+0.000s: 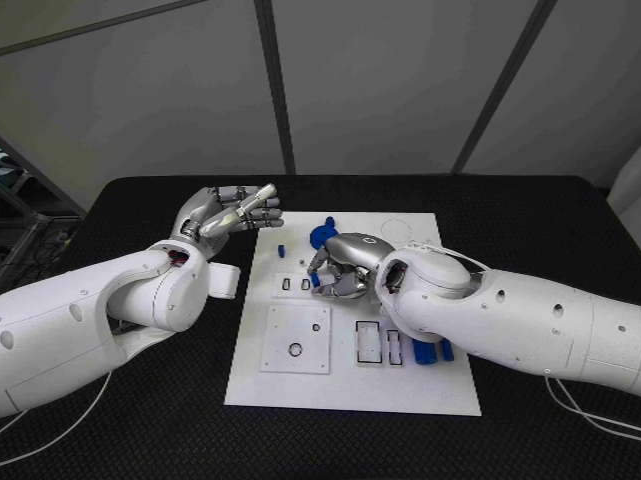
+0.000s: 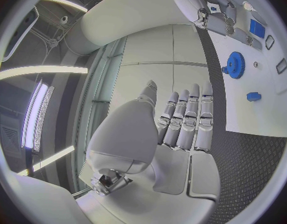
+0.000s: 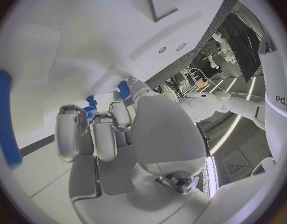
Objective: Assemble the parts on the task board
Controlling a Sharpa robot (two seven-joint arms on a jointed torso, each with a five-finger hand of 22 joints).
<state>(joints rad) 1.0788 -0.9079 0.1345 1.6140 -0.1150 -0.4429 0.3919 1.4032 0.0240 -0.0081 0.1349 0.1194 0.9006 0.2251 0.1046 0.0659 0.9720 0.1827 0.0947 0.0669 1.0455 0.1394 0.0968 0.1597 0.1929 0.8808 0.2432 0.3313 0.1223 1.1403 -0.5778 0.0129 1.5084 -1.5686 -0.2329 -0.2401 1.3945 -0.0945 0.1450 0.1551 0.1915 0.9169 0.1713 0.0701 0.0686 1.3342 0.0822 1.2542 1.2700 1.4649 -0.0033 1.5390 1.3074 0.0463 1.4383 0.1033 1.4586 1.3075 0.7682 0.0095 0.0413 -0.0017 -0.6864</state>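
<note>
The white task board (image 1: 407, 385) lies mid-table. My right hand (image 1: 346, 265) is above its far half, fingers curled; what lies beneath them is hidden. Just behind that hand stands a blue gear (image 1: 322, 236) (image 2: 233, 63), and a small blue part (image 1: 281, 250) (image 2: 253, 96) sits near the board's left edge. More blue parts (image 1: 433, 350) lie beside my right forearm. My left hand (image 1: 234, 212) (image 2: 184, 117) is raised off the board's far left corner, fingers straight and empty. In the right wrist view, blue parts (image 3: 90, 108) show past my right hand (image 3: 112, 134).
A square inset plate (image 1: 294, 338) with a small ring hole sits on the board's near left, with rectangular slots (image 1: 368, 340) beside it. The black table (image 1: 551, 230) surrounds the board. Thin cables (image 1: 594, 415) run along the table's front right, under my right arm.
</note>
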